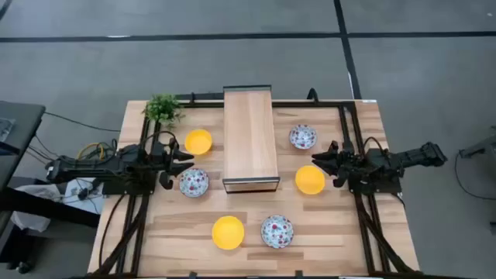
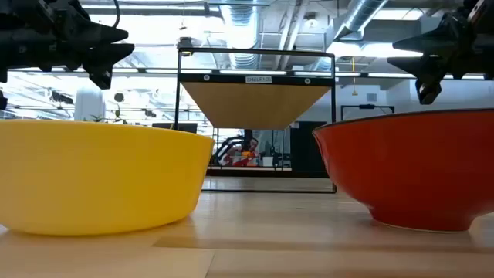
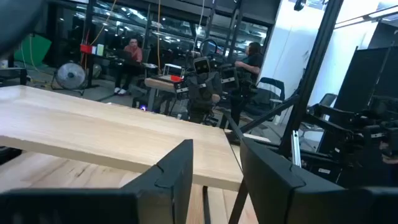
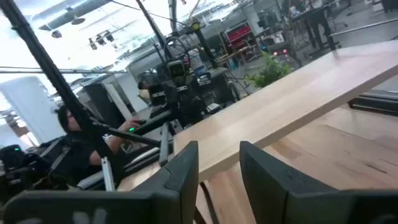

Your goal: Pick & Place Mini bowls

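Note:
Six mini bowls sit upright on the table in the high view. The yellow ones are at far left (image 1: 198, 142), near middle (image 1: 228, 232) and right (image 1: 310, 180). The white patterned ones are at left (image 1: 194, 183), near middle (image 1: 277, 231) and far right (image 1: 303, 137). My left gripper (image 1: 187, 160) hovers open between the two left bowls, pointing at the wooden shelf. My right gripper (image 1: 318, 160) hovers open between the two right bowls, facing the shelf from the other side. The wrist views show the open left gripper (image 3: 217, 180) and the open right gripper (image 4: 219, 174) with nothing between the fingers.
A raised wooden shelf (image 1: 249, 139) on a black frame stands in the table's middle, between the arms. A small green potted plant (image 1: 163, 108) is at the far left corner. In the low view the near yellow bowl (image 2: 100, 177) and a red-sided bowl (image 2: 409, 170) fill the foreground. People sit in the room beyond.

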`<state>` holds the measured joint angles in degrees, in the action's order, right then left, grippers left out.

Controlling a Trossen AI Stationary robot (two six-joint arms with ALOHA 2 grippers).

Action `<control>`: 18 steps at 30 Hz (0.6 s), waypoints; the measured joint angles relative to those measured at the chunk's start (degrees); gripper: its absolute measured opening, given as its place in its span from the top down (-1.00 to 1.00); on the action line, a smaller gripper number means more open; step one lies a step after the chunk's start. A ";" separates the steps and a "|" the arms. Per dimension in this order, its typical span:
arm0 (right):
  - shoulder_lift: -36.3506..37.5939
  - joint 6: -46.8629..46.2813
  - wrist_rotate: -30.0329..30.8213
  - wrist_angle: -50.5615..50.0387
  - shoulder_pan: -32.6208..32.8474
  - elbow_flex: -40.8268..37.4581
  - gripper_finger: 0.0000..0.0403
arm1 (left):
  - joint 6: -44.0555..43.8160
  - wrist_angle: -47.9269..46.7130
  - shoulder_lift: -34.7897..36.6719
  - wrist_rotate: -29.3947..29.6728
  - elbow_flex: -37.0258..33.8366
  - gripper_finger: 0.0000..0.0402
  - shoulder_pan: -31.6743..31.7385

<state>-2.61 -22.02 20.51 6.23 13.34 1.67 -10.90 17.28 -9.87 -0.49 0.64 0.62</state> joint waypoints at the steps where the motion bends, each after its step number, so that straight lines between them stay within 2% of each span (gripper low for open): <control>1: 0.00 0.00 0.31 0.03 0.00 0.00 0.47 | 0.00 0.08 0.00 0.00 0.00 0.34 0.00; 18: 0.00 -0.02 2.14 0.25 0.00 0.20 0.47 | -1.57 0.71 0.00 0.00 0.12 0.34 0.02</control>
<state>-2.61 -22.04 22.65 6.48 13.34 1.87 -12.47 17.98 -9.87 -0.49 0.76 0.64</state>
